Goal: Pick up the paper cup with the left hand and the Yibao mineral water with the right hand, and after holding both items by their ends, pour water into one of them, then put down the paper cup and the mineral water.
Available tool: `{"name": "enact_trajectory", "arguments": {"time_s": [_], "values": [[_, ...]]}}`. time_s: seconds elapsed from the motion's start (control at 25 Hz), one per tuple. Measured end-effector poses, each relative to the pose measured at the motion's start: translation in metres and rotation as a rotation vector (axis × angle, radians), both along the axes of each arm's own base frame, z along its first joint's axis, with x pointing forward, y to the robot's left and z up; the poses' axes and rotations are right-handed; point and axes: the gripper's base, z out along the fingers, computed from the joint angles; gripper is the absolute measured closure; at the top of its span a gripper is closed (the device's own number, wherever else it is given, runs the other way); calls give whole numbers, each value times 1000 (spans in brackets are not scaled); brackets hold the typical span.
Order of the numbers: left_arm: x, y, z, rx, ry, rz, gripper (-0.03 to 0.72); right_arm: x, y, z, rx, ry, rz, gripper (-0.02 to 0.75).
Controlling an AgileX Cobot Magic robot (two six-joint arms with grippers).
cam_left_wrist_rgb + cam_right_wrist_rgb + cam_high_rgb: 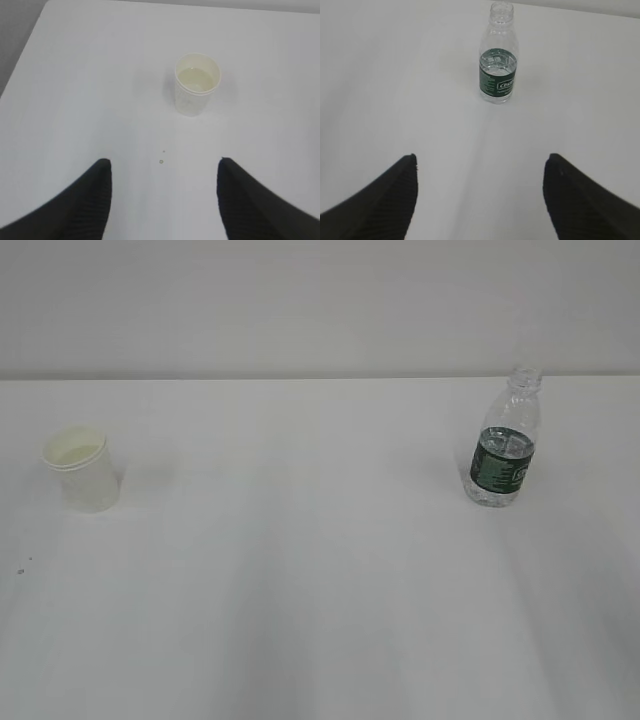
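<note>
Far left of the white table [320, 620]: the paper cup [82, 469], upright, some pale liquid inside, standing alone. Left hand [164, 172] absent from the exterior view; seen only from its own wrist camera, fingers [90, 200] spread wide, nothing held, cup centred ahead and well apart. A couple of tiny specks [161, 161] on the table between fingers and cup. Far right: the Yibao mineral water [503, 445], upright, uncapped, partly filled, green label facing forward. Right hand [480, 172] likewise released and empty, bottle ahead and well apart. Judged stage: either before any pickup or after set-down; cannot tell which. If pickup pending, next move calls for straight advance, jaws kept wide, light closure on the thin cup wall.
</note>
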Motion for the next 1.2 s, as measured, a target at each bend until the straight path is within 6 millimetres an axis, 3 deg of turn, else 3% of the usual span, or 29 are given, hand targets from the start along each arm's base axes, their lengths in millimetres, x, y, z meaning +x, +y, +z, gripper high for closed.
{"name": "enact_trajectory", "arguments": {"time_s": [0.68, 1.2], "values": [[-7, -5, 0, -38, 104, -36, 235, -10, -1, -1, -14, 74, 7, 148], [-25, -7, 11, -32, 24, -70, 242, -22, -3, 5, -4, 29, 8, 148]]}}
